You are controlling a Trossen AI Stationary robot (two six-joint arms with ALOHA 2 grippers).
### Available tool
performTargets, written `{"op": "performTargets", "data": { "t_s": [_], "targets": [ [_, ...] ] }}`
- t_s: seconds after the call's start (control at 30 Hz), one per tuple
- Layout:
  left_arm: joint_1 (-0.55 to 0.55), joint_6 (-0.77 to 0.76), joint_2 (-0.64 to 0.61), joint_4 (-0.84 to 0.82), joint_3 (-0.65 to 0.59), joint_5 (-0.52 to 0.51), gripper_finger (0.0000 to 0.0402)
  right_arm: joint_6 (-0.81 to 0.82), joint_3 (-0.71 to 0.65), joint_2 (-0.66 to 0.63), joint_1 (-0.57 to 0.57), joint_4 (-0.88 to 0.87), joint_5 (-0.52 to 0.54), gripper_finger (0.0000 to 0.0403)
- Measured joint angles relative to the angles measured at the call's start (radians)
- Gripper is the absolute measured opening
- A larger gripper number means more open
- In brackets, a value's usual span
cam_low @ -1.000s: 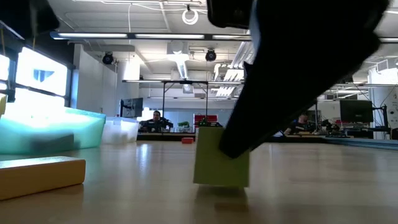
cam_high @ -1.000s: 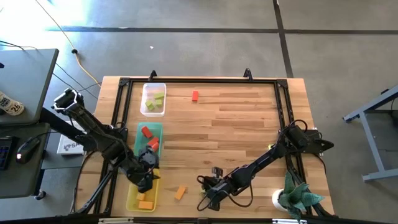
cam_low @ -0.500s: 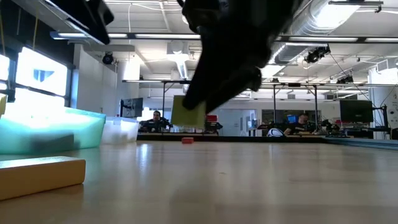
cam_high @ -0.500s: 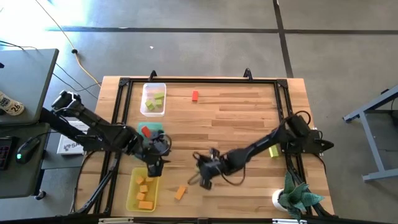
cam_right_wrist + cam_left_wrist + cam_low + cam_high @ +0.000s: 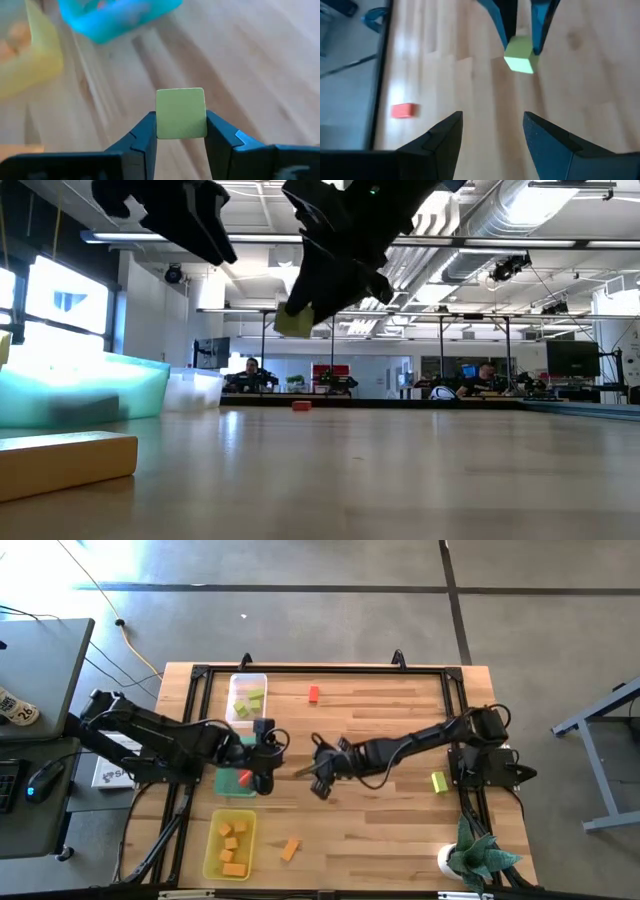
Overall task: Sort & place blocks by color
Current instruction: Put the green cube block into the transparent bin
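Right gripper [image 5: 180, 137] clamps yellow-green block [image 5: 180, 113], seemingly airborne.

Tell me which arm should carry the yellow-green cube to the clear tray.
The left, after the right hands it the cube. The right gripper is already shut on the yellow-green cube, held above the table. The left gripper is open and empty over the green tray, and nearer the clear tray.

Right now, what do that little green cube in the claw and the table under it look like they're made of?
The yellow-green cube, pinched in the right gripper, looks like painted wood or matte plastic: flat, even colour, crisp edges, no shine; which one I can't tell. The table looks like varnished wood: pale planks with visible grain and seams, and a soft sheen in the low view.
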Motion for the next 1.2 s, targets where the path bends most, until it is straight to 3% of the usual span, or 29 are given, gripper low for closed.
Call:
{"op": "performTargets", "data": {
  "t_s": [0.2, 0.53, 0.87, 1.0, 1.2],
  "targets": [
    [0.072, 0.149, -0.013, 0.016, 0.000, -0.019, 0.0197, 0.000, 0.000, -0.058, -0.066, 0.010, -0.002, 0.0101],
    [0.170, 0.274, -0.023, 0.111, 0.000, -0.015, 0.0197, 0.070, 0.000, -0.145, -0.140, 0.049, 0.002, 0.0101],
    [0.235, 0.282, -0.023, 0.264, 0.000, -0.012, 0.0197, 0.017, 0.000, -0.242, -0.224, 0.073, -0.006, 0.0101],
    [0.260, 0.261, -0.023, 0.282, 0.000, -0.018, 0.0197, -0.022, 0.000, -0.297, -0.287, 0.079, -0.062, 0.0101],
    [0.299, 0.184, -0.023, 0.454, 0.000, -0.074, 0.0197, -0.029, 0.000, -0.337, -0.350, 0.114, -0.123, 0.0101]
  ]
}}
